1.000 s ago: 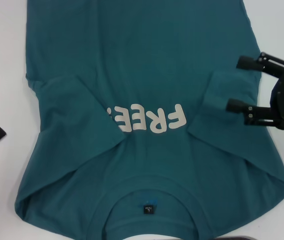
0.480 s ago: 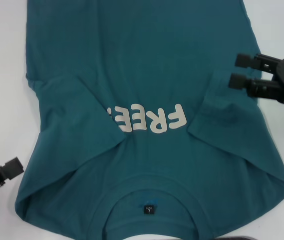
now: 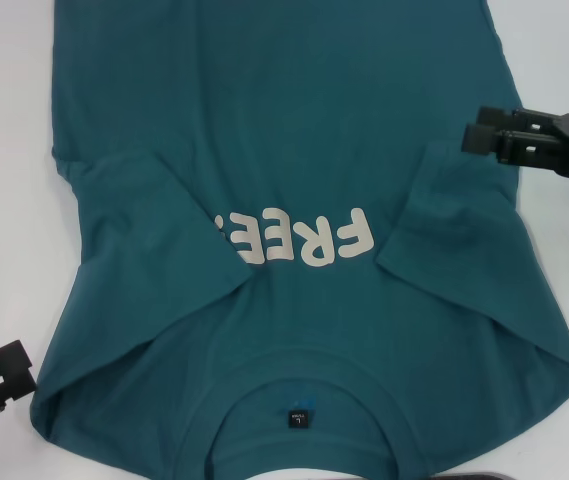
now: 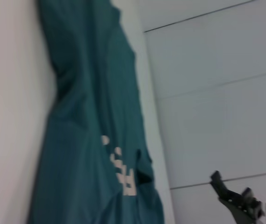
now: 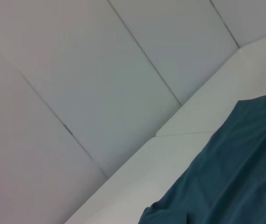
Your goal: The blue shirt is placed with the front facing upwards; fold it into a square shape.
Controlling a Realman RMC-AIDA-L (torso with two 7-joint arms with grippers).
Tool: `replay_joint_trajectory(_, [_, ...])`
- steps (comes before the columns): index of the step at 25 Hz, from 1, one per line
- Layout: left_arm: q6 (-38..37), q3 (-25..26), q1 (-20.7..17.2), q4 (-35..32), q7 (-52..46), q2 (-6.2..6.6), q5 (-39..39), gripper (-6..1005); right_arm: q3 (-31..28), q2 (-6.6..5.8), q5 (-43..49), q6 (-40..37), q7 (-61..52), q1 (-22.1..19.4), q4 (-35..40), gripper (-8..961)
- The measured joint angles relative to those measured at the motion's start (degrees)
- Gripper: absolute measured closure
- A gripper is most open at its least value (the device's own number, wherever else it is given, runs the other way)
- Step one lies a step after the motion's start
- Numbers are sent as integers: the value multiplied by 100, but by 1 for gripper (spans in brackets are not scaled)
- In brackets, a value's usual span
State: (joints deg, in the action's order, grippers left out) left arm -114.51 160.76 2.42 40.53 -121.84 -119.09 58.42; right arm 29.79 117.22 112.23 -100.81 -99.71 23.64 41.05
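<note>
Since the earlier frames: right gripper (image 3: 476,133) turned edge-on at the shirt's right border; left gripper (image 3: 12,365) shifted down to the near-left corner.

Head view: blue shirt (image 3: 294,150) spread flat on white table (image 3: 4,120), both sleeves folded inward, collar nearest the robot. Cream print "FREE!" (image 3: 294,238) read upside down, partly covered by the left sleeve fold; small black neck label (image 3: 297,417) inside the collar, lettering too small to read. Right fingers seen nearly stacked, holding nothing; left finger spread cannot be told, off the cloth.

Left wrist view: shirt (image 4: 86,140) with part of the print; right gripper (image 4: 228,189) far off.

Right wrist view: shirt edge (image 5: 235,177) on the table.
</note>
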Motion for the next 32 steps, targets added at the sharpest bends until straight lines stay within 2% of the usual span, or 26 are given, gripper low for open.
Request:
replay_joint_trajectory(8, [433,157,87,-8,-155,38,-537,58,-21,-18,1,246,-133,-27,-2,31])
replay_joint_trajectory(20, [501,357,17,1,-141,95,-945,59,-2,-33,-15,207,-156,0,-48,32])
replay_joint_trajectory(32, [719,339,65,-141,-394,91,-974,59,-34,-33,-42,121,-173,5,-55,32])
